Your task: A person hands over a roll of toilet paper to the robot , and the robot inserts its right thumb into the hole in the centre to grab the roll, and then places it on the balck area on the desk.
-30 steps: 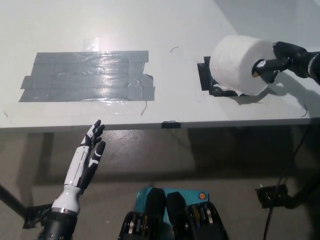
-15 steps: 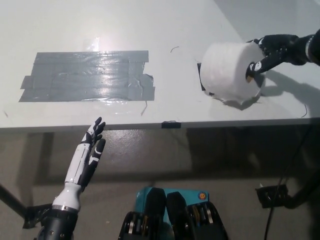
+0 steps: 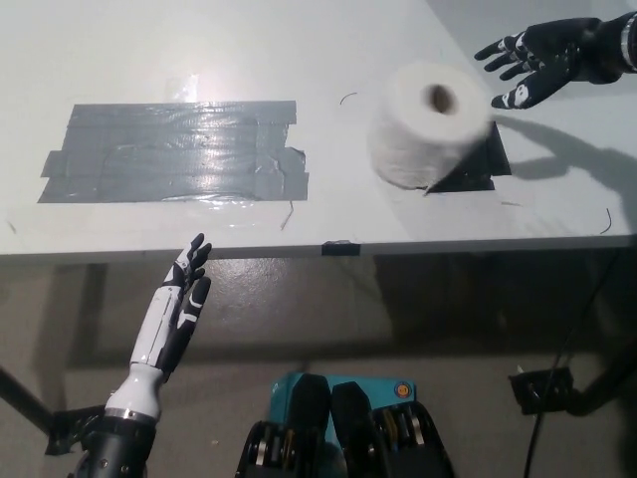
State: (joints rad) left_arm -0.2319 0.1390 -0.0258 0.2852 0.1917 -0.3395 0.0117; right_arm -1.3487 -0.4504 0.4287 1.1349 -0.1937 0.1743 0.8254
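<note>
A white roll of toilet paper point(image 3: 423, 126) stands on the white desk with its hole facing up and slightly right. It covers the left part of a small black patch point(image 3: 476, 166), whose right part shows beside it. My black right hand point(image 3: 532, 62) hovers open above and to the right of the roll, apart from it, fingers spread. My white left hand point(image 3: 179, 304) rests open below the desk's front edge at the lower left.
A large patch of grey tape strips point(image 3: 174, 151) lies on the desk's left half. The desk's front edge point(image 3: 338, 247) runs across the middle of the picture. A cable and a dark stand foot point(image 3: 542, 388) sit on the floor at the lower right.
My right hand has drawn its thumb out of the roll's hole and risen up and right, open. The roll has tipped left and now rests on the desk by itself.
</note>
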